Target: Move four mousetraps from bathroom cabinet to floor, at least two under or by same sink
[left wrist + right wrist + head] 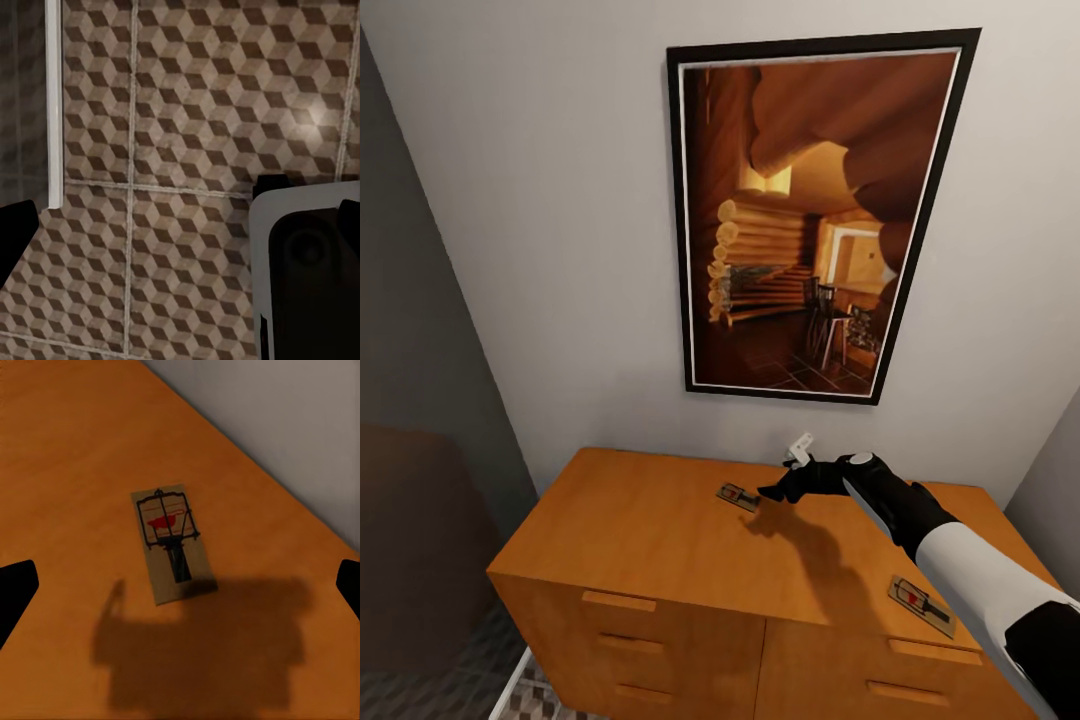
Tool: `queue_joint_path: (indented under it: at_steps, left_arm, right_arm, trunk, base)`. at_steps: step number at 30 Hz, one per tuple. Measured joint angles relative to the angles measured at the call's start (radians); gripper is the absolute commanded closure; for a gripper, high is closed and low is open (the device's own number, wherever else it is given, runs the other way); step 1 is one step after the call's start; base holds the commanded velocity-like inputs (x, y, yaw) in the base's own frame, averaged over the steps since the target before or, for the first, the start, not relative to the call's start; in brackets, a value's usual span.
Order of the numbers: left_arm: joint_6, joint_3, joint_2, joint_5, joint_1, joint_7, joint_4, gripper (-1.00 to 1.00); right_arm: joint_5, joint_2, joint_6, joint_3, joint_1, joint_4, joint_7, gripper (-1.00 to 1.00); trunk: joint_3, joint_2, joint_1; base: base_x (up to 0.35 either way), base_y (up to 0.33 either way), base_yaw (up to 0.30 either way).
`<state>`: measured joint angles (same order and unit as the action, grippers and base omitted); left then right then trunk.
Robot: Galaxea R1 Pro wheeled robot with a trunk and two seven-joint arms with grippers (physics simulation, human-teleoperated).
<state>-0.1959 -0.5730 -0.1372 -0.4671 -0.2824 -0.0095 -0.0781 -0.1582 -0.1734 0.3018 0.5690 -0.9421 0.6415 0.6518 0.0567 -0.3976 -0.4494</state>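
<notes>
The orange-brown cabinet (660, 540) stands against the wall, and two mousetraps lie on its flat top. One mousetrap (738, 495) sits near the back; in the right wrist view it (170, 542) lies flat with its red spot and dark wire showing. My right gripper (770, 492) hovers just above and beside this trap, open, its fingertips (15, 592) spread wide with nothing between them. A second mousetrap (921, 604) lies near the cabinet's front right, partly beside my forearm. My left gripper (180, 225) hangs open over the cube-patterned bathroom floor (187, 112).
A framed cabin picture (815, 215) hangs on the wall above the cabinet. A dark brown shape (410, 570) stands left of it. A white strip (52, 105) crosses the floor, and the robot's white and black base (307, 277) sits close by.
</notes>
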Motion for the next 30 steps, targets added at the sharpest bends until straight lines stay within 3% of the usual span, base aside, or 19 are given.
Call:
queue_joint_path:
  at_steps: [30]
  left_arm:
    - [0.000, 0.000, 0.002, 0.000, 0.001, 0.000, 0.000, -1.00]
  right_arm:
    - [0.000, 0.000, 0.000, 0.000, 0.000, 0.000, 0.002, -1.00]
  trunk:
    - [0.044, 0.000, 0.000]
  base:
    - [0.000, 0.000, 0.000]
